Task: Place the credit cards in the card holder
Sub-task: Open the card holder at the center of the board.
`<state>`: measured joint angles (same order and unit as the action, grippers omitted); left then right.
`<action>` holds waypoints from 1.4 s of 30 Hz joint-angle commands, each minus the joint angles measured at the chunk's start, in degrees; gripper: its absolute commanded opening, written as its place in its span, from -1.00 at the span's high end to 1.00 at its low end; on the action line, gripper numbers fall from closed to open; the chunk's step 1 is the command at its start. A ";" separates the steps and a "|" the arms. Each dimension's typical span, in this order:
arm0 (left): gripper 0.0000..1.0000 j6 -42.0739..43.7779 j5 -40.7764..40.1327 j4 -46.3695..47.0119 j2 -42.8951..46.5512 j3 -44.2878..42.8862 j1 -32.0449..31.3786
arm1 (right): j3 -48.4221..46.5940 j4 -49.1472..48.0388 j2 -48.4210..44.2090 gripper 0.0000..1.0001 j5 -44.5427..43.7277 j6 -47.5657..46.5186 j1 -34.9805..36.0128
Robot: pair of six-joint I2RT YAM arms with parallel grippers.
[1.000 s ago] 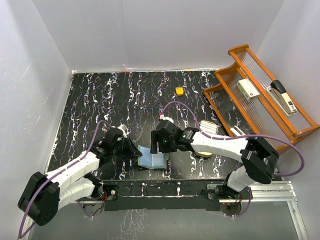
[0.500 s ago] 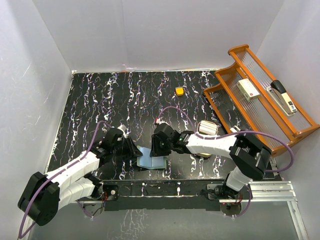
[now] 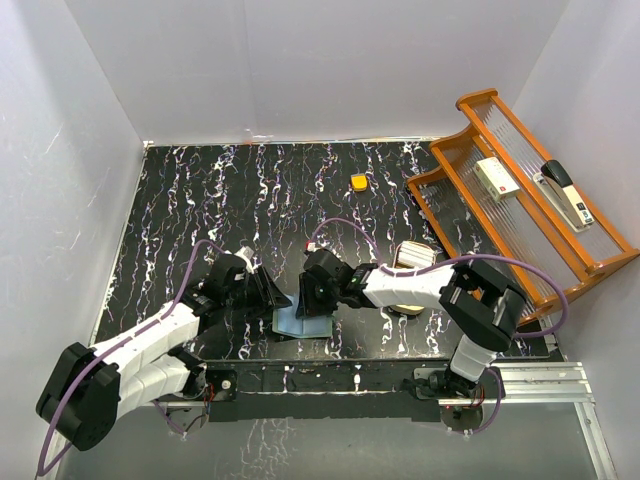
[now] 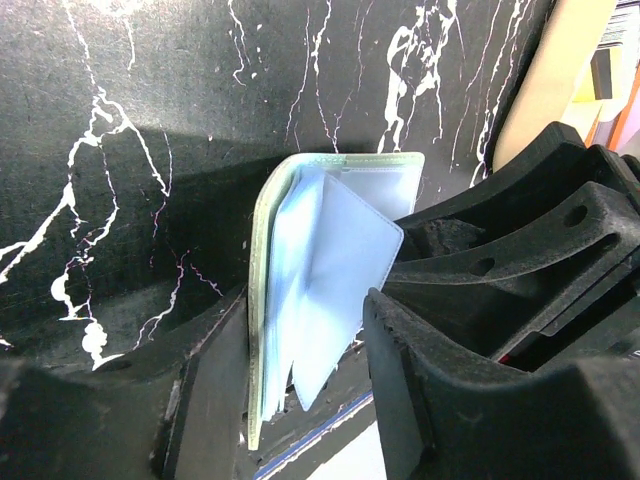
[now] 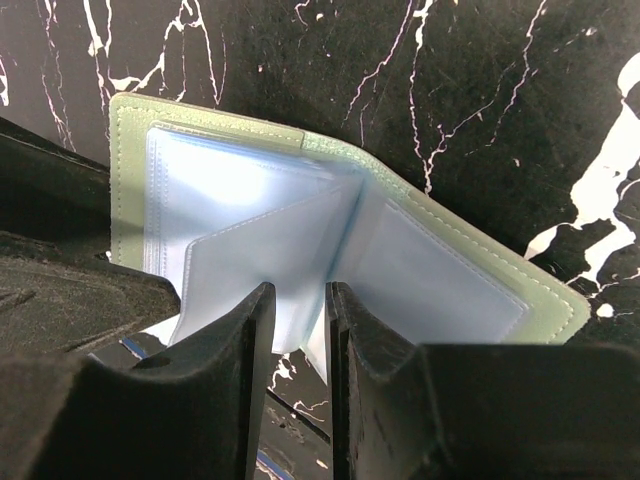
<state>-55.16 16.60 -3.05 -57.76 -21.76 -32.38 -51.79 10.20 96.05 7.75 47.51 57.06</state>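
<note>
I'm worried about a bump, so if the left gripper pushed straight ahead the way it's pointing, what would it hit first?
Most likely the card holder: its clear sleeves stand between the open fingers of the left gripper, right in its line. How deep they sit is hard to judge.

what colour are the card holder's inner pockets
Pale translucent blue pockets inside the sage-green card holder; clearest in the right wrist view.

Bench (image 3: 200, 210): we see black with white marble veining and faint purple streaks. Card holder (image 5: 330, 210): pale sage-green cover, translucent light-blue sleeves. Rack (image 3: 520, 215): orange wood, clear ribbed panels. Small block (image 3: 358, 182): orange-yellow. Left arm (image 3: 150, 345) and right arm (image 3: 410, 285): white shells, black joints. Cables (image 3: 345, 222): purple. Walls (image 3: 300, 70): plain pale grey.
</note>
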 commanded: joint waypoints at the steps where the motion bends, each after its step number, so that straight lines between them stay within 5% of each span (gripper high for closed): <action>1: 0.06 0.15 1.39 0.93 0.04 -0.47 0.03 | -1.38 -3.43 0.22 0.51 0.52 0.04 0.34; 15: -0.03 0.40 1.26 2.21 0.43 0.75 0.03 | -1.17 -3.19 0.38 0.52 -0.16 -0.02 0.35; 23: 0.40 0.89 0.83 3.05 -0.07 1.50 -0.05 | -1.14 -0.21 -1.91 0.51 -2.30 -1.25 0.36; 31: 0.56 1.60 0.87 4.09 -1.66 1.89 0.01 | -0.92 4.88 -4.73 0.48 -4.85 -2.71 0.34; 37: 1.00 2.57 0.64 3.34 -1.32 1.25 0.03 | -1.56 14.28 -7.28 0.47 -11.45 -4.61 0.34; 42: 1.00 3.31 0.62 2.97 -0.32 0.65 0.03 | -1.57 21.61 -9.61 0.46 -17.49 -5.60 0.34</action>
<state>-53.34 17.12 0.36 -59.61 -20.51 -32.38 -51.79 25.15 89.82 -2.79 43.53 57.06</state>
